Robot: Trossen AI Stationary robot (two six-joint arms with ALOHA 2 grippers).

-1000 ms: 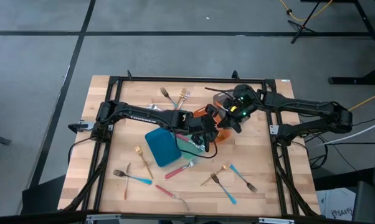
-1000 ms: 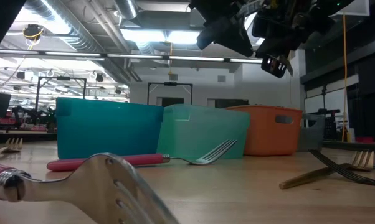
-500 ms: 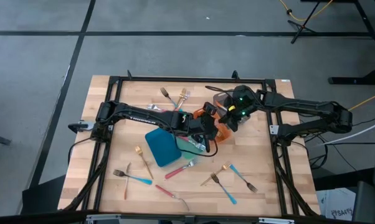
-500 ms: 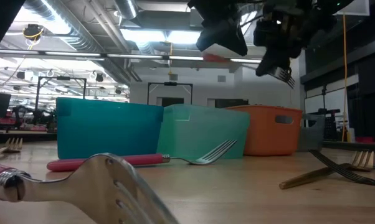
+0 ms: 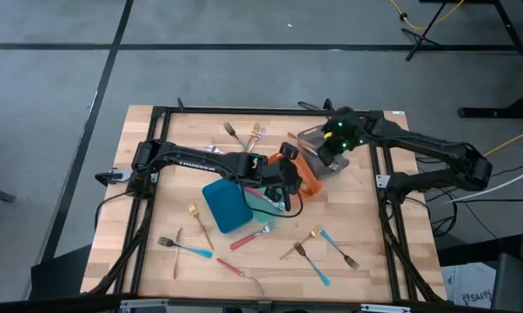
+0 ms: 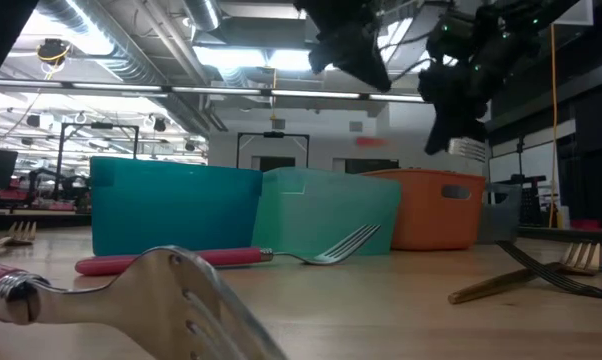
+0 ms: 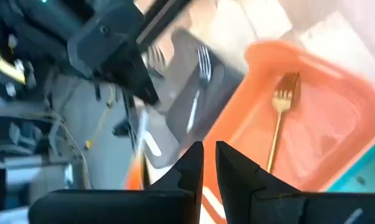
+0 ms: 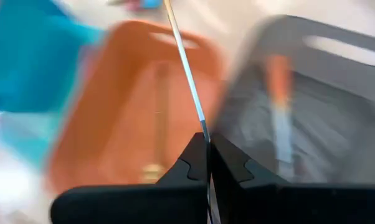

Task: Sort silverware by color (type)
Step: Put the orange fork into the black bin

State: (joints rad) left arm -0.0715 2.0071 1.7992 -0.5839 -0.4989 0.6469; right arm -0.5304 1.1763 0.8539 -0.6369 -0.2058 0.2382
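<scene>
Item: silver fork (image 8: 186,68), orange-red handle, pinched in my right gripper (image 8: 207,144), fingers closed tight on it.

Location: high at the table's far right, over the border between the orange tray (image 8: 147,93) and the grey tray (image 8: 312,99).

Axis: shaft runs straight out ahead of the fingers; the grey tray appears to lie just to one side.

Left gripper (image 7: 209,155): nearly closed, empty, over the orange tray, farther off.

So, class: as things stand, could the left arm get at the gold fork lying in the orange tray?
Probably yes: the left gripper hangs just over the orange tray, nothing covers the gold fork, but its fingers are shut and must open first.
</scene>
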